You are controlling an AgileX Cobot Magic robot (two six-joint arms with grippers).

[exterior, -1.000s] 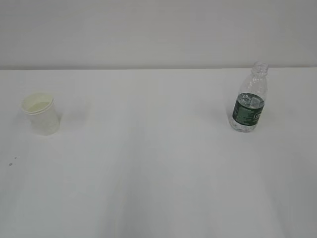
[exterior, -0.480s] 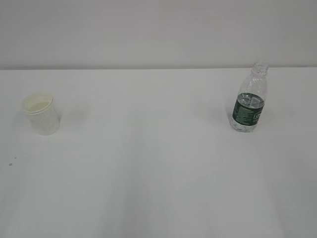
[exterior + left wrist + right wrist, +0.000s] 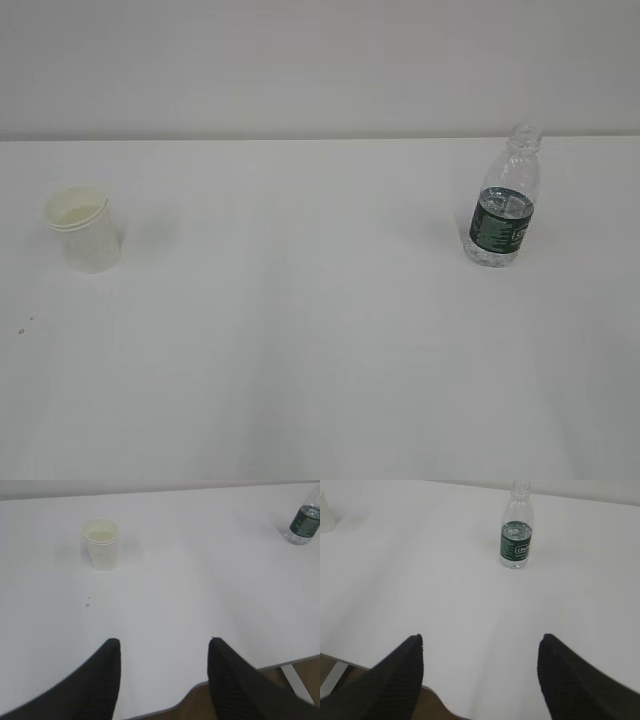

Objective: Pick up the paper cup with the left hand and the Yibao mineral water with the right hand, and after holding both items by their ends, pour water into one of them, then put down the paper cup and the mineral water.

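- Paper cup (image 3: 84, 229) upright on the white tabletop (image 3: 300, 330), far left side in the ext. view, nothing touching it.
- Pale cream inside visible thru the open top; rolled rim faces up.
- Yibao mineral water (image 3: 503, 200) upright too, way over on the right, well apart from the cup.
- Bottle has no cap, dark green label band w/ white print round the middle, water level sits about at the label's top edge.
- Left hand (image 3: 164, 645) shows only in the left wrist view: two black fingers spread wide apart, empty, well above the near edge of the tabletop.
- From there the cup (image 3: 102, 544) stands ahead and a bit left of the gap, not between the fingers; a couple of tiny dark specks (image 3: 88, 602) lie on the surface just short of it.
- Right hand (image 3: 481, 637) same story in the right wrist view: fingers splayed open, gripping nothing, near the tabletop's front edge.
- Bottle (image 3: 516, 535) stands ahead of that gap, slightly right of centre, well clear of both fingers.
- Neither hand appears in the ext. view.
- Plain pale wall (image 3: 320, 65) behind the tabletop.
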